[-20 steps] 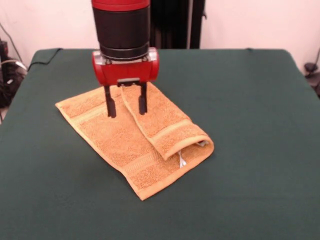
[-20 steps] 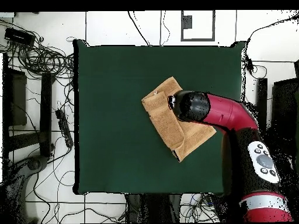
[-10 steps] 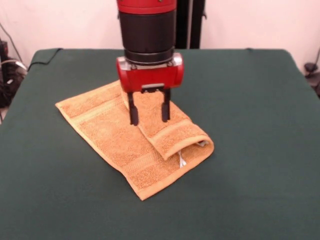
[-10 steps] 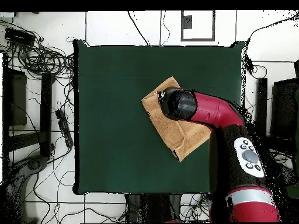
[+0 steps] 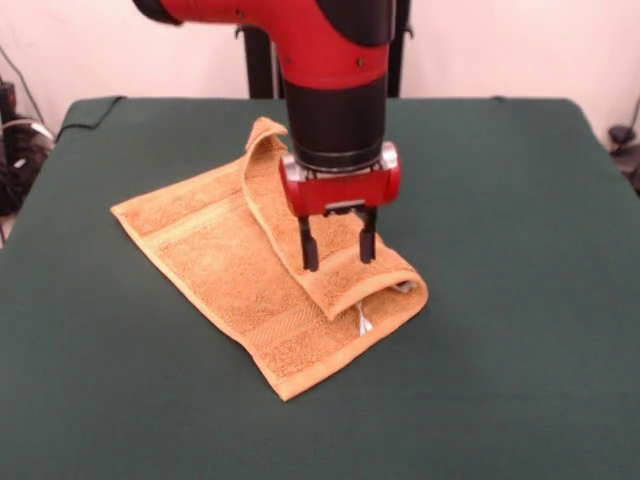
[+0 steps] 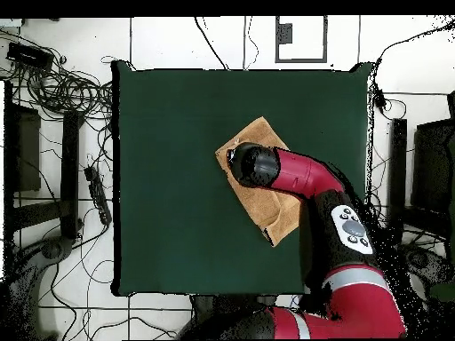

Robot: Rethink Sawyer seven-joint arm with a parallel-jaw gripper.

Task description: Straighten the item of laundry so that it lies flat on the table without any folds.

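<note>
Terry towel [image 5: 225,285], orange-tan, near mid-counter, one flap folded over. Gripper [image 5: 337,253]: has travelled along that flap toward its rolled end; fingers [image 5: 309,255] parted, holding nothing, tips astride the fold. Flap's far corner now stands up behind them. Fold unopened. Green counter [image 5: 520,300] lies bare and wide beyond the towel on every side.

This was a robotics lab. A red and black robot arm [image 6: 329,200] stood at a tabletop [image 6: 178,178] draped in dark green cloth, on a white tiled floor [image 6: 160,44]. Tangled black cables [image 6: 62,84] and dark equipment stands [image 6: 22,151] lined its edges.
</note>
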